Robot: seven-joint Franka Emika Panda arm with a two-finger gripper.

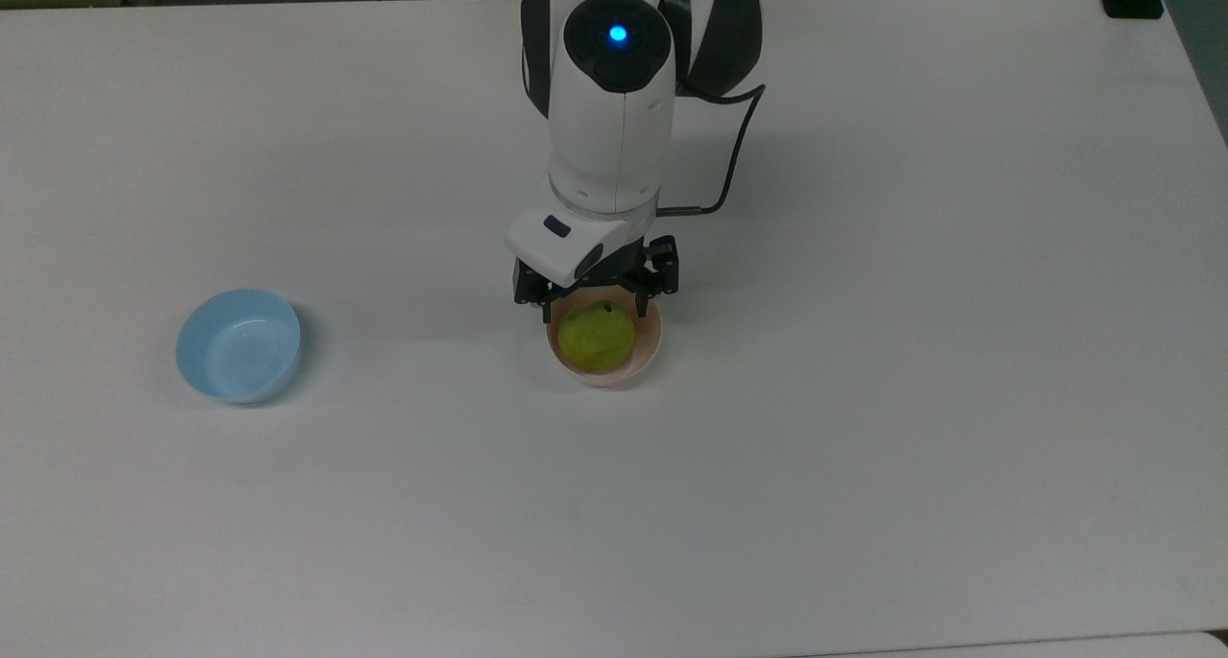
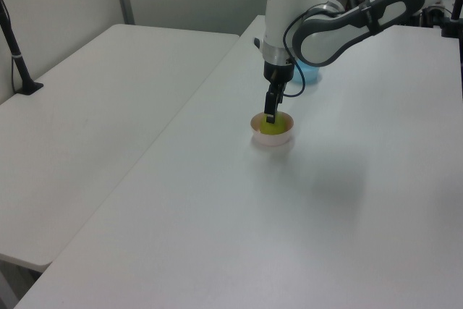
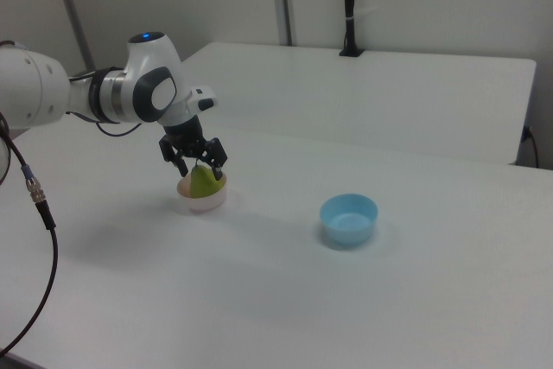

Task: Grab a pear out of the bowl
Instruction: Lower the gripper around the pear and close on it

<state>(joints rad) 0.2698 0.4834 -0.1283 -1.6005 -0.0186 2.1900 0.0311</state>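
Pear [image 1: 596, 338] sits upright in the pink bowl [image 1: 649, 343], stem spot up, with the gripper [image 1: 595, 305] hovering just above it, fingers spread apart on either side. It looks light, smooth and rounded, likely slippery; squeezing its wide middle seems safest. A blue bowl [image 1: 239, 344] stands well apart.

Light blue bowl [image 1: 238, 345] upright on white table [image 1: 863, 447], black post [image 3: 349, 6] on neighbouring table [image 2: 87, 113]
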